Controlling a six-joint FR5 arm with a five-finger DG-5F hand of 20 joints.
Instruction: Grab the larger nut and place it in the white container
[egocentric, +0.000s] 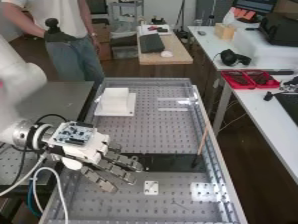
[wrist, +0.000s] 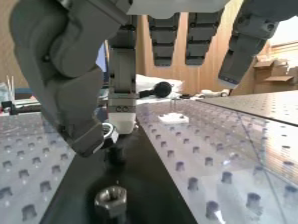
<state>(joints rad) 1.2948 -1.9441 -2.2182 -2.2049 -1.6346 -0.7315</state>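
At the high view's left, the arm is smooth, rounded and white, with a silvery round flange. The robot hand has a white housing, a pale circuit board and black and white cables. In the wrist view, dark grey fingers show ridges; dots on the chunky thumb are probably screws

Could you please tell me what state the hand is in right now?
Hand: closed, thumb and one finger pinching what looks like a metal nut.
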